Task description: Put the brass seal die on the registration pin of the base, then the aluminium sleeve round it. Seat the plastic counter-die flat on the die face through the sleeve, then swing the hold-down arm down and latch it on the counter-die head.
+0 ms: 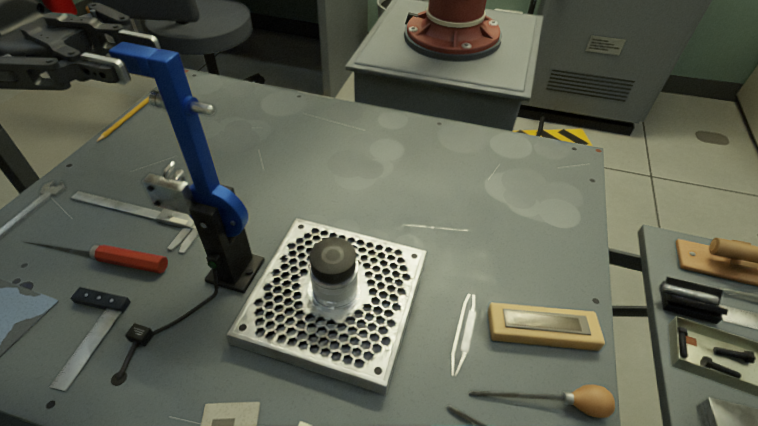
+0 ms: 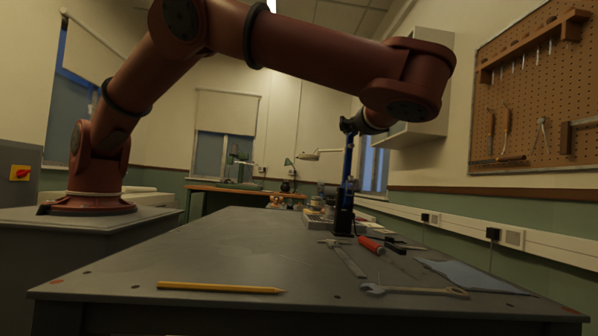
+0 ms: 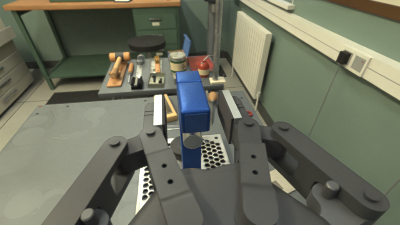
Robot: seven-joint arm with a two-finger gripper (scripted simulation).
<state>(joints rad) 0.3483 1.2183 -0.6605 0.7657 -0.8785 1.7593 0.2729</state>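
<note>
The brass seal die is hidden inside the aluminium sleeve (image 1: 333, 289), which stands upright in the middle of the perforated base plate (image 1: 328, 302). The dark plastic counter-die (image 1: 333, 259) sits in the sleeve's top, its round head showing. The blue hold-down arm (image 1: 183, 127) stands raised on its black post (image 1: 225, 249) at the plate's left edge. My gripper (image 3: 193, 112) is open at the arm's upper tip (image 3: 193, 103), with the tip between its fingers, and it holds nothing.
The grey bench (image 1: 328, 175) carries a red-handled tool (image 1: 124, 258), a steel caliper, a square (image 1: 90, 334), a pencil (image 1: 123, 118) and a spanner on the left. Tweezers (image 1: 463, 334), a framed stone (image 1: 546, 324) and a wooden-handled awl (image 1: 551, 397) lie to the right.
</note>
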